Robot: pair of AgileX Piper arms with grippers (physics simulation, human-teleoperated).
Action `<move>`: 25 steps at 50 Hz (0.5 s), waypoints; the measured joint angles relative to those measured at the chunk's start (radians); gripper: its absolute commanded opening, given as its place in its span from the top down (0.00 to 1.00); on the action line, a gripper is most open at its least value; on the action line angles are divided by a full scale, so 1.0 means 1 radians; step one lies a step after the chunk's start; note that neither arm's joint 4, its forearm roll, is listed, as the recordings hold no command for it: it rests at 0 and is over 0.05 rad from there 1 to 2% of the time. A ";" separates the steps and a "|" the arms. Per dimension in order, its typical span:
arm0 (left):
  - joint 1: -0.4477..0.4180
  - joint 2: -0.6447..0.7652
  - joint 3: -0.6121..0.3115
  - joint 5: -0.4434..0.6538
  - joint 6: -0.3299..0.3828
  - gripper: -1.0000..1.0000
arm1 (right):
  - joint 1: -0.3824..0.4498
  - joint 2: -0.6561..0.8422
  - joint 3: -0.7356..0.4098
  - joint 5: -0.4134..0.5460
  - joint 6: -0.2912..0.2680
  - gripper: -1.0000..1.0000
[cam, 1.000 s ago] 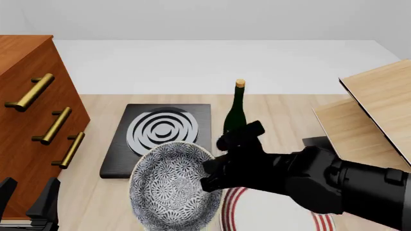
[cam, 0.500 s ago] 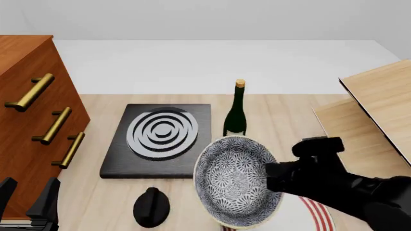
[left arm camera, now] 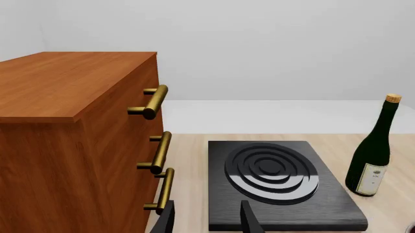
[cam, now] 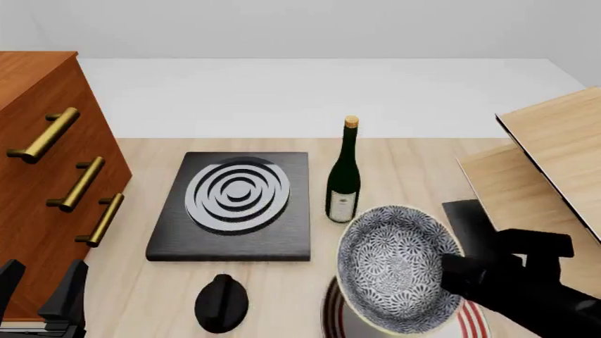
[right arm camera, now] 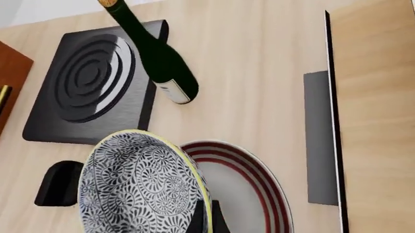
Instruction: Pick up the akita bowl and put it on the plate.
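Akita bowl [cam: 395,266] held tilted above the plate [cam: 469,320] by the right tool [right arm camera: 206,218].

The bowl's rim was gripped between the right tool's clenched fingers, over the plate's left part, just in front of the bottle [cam: 345,171]. The left tool [left arm camera: 206,219] was kept released near the dresser [left arm camera: 71,136], holding nothing.

— How many dishes do you count?
— Two: one akita bowl [cam: 395,266] and one plate [right arm camera: 250,194].
— And the rest?
— One wine bottle [cam: 344,172], one black slab [cam: 235,204] with rings, one black knob [cam: 221,303], one wooden dresser [left arm camera: 71,141] carrying three brass handles [left arm camera: 154,102].
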 measured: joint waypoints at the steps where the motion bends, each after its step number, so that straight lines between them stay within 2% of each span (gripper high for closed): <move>1: 0.000 0.000 0.000 0.000 0.000 0.00 | -0.005 -0.004 0.007 -0.001 0.001 1.00; 12: 0.000 0.000 0.000 0.000 0.000 0.00 | -0.028 -0.041 0.095 -0.025 0.033 1.00; 25: 0.000 0.000 0.000 0.000 0.000 0.00 | -0.017 -0.084 0.198 -0.053 0.075 1.00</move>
